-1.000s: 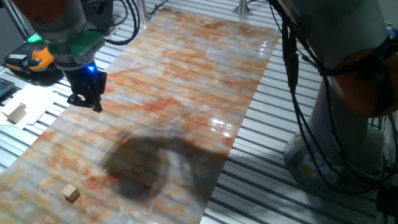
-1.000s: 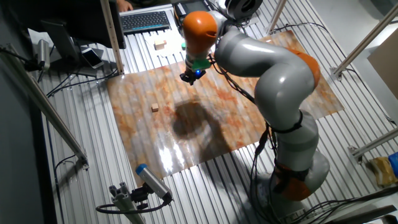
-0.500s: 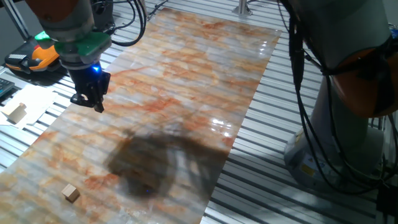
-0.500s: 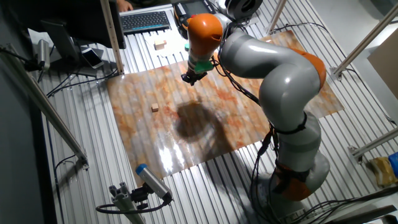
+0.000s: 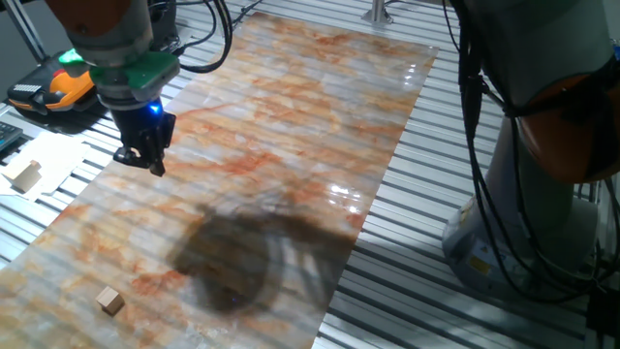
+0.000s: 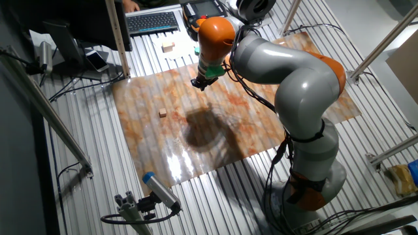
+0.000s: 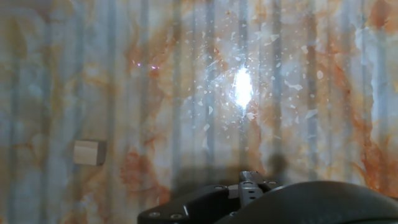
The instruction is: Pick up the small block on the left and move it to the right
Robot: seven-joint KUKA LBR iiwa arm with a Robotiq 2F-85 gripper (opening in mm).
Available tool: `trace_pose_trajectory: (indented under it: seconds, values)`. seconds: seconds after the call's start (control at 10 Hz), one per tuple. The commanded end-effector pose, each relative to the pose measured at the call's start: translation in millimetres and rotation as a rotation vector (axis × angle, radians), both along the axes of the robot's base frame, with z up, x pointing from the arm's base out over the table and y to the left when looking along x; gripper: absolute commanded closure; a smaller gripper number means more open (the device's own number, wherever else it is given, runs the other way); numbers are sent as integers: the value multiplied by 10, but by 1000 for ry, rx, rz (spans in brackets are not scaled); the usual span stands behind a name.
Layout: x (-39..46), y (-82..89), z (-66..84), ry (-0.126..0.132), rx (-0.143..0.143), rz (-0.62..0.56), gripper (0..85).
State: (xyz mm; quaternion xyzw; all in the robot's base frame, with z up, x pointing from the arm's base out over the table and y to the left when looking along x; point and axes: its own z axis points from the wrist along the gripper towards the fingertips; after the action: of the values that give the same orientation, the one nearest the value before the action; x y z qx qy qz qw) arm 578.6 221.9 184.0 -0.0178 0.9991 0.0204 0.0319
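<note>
I'm seeing a glossy orange-veined marbled sheet point(image 5: 291, 116) over the slatted table point(image 5: 426, 242), small block point(image 5: 110, 301) lying on it

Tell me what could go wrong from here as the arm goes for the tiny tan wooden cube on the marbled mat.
1. The tiny tan wooden cube lies far from the black two-finger gripper, which hangs above the orange-veined marbled mat; a long approach could end off-centre and nudge the cube instead of straddling it.
2. Glare on the glossy mat washes out part of the hand view, which may weaken aiming.
3. A larger pale wooden block on white paper beside the mat might be mistaken for the target.
</note>
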Motion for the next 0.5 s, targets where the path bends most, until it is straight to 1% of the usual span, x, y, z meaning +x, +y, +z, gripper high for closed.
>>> trace_pose_trajectory:
  seconds: [0.0,0.2,0.4]
  values:
    - [-13,1,3,0,0,0,850]
    - [-38,-24,-17,-6,2,0,850]
    - [-84,-80,-62,-14,7,7,850]
